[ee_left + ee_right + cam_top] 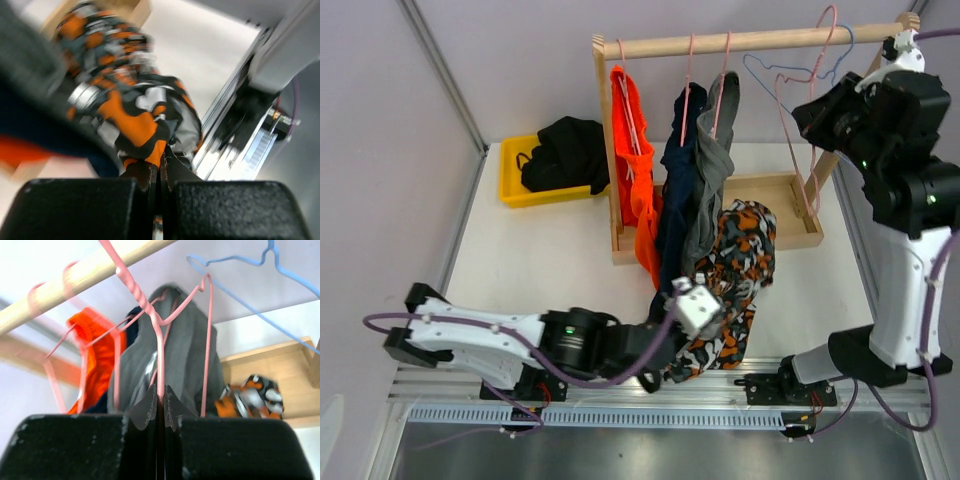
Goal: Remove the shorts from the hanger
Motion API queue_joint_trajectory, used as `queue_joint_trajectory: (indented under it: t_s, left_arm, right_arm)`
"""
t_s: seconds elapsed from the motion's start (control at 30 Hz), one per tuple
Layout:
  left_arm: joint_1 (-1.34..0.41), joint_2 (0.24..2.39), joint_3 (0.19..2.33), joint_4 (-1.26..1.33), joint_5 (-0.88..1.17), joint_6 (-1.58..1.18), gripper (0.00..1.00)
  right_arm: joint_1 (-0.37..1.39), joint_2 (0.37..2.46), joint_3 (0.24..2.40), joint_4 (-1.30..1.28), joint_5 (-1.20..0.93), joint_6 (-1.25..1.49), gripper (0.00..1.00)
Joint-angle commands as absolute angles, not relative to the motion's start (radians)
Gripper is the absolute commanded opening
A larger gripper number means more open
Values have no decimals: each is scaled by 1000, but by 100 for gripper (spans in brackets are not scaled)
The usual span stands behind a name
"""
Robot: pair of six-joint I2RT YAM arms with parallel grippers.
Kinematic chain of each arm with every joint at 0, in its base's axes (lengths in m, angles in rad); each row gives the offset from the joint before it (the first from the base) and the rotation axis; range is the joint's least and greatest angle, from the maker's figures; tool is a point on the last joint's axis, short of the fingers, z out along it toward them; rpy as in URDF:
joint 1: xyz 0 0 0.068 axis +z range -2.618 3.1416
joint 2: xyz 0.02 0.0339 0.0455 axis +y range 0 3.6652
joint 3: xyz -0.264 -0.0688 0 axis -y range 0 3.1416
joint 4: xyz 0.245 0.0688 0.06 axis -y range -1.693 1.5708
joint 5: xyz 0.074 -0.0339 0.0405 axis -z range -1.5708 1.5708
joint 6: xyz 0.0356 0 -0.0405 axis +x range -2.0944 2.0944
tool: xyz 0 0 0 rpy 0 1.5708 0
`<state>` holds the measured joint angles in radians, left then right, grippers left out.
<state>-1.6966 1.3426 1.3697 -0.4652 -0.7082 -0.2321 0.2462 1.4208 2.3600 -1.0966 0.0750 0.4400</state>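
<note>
The patterned orange, black and white shorts (735, 265) trail from the rack's wooden base down towards the near edge. My left gripper (692, 312) is shut on their lower end, and the cloth is pinched between its jaws in the left wrist view (145, 125). Bright orange shorts (635, 170), navy shorts (677, 190) and grey shorts (717, 160) hang on pink hangers from the wooden rod (750, 42). Black shorts (565, 150) lie in a yellow bin. My right gripper (808, 112) is shut on the wire of a bare pink hanger (160, 360) at the rod's right end.
The yellow bin (515, 190) stands at the back left. A bare blue hanger (790, 72) hangs next to the pink one. The rack's wooden base (795, 215) and left post (605, 130) stand mid-table. Aluminium rails run along the near edge.
</note>
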Motion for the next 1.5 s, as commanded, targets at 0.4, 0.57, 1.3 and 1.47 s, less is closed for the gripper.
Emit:
queue_joint_trajectory:
  t_s: [0.4,0.57,1.3,1.47]
  left_arm:
    - [-1735,1008,1525,-1374,-1167,-888,0]
    - [-1619,976,1653,-1392,-1262,-724,0]
    - [-464,1084,1807,-551,-565,97,0]
    - [-214,1263,1957,-497,-448,19,0]
  right_arm:
    - [80,1560,2200,-858,-97,463,0]
    - [74,1415,1961,-773,-97,462,0]
    - [21,1198,1621,-755,-118,430,99]
    - [18,1197,1585,-738,-123,428,99]
